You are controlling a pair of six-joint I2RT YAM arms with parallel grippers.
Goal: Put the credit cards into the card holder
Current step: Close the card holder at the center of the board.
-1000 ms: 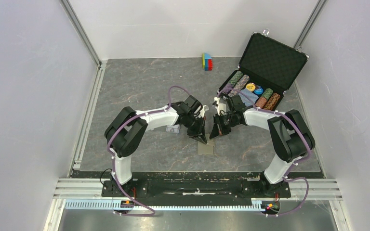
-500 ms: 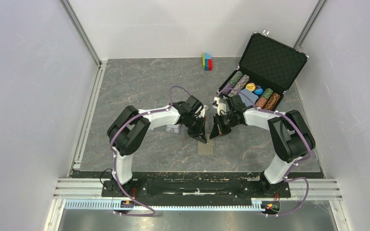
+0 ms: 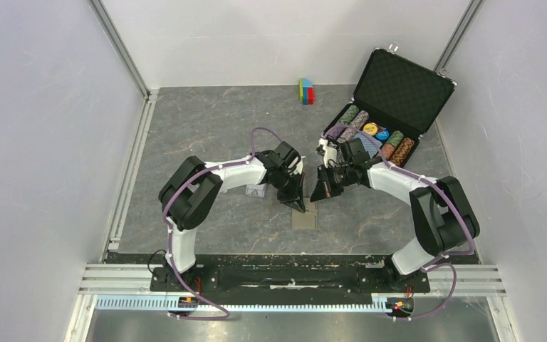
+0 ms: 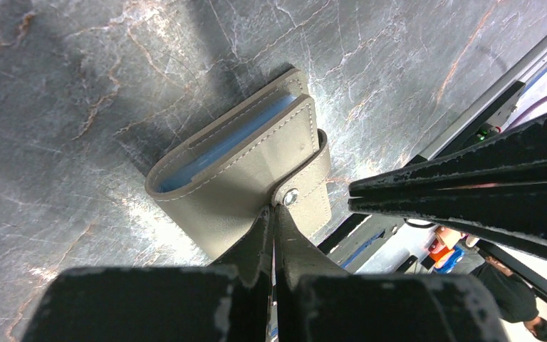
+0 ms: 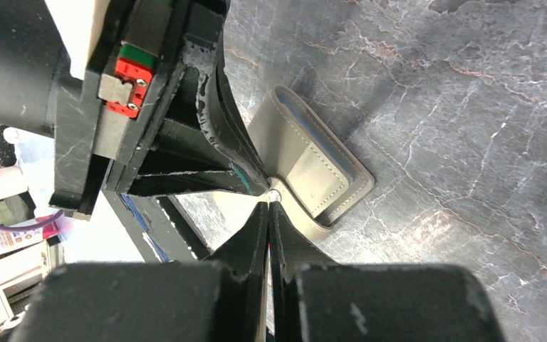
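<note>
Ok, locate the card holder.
Top view: the card holder lies near-centre on the table, at the tips of the left gripper and right gripper.

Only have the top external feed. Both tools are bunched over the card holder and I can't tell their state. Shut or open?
Observer: Both shut. The left wrist view shows the left tool closed, its tips at the snap tab of the card holder.
Operator: Right one on the tab too?
Observer: The right wrist view shows the right tool closed, with its tips raised above the card holder, apart from the left tool's tip.
Operator: Any card loaded?
Observer: None visible. The pocket mouth shows only light blue lining.
</note>
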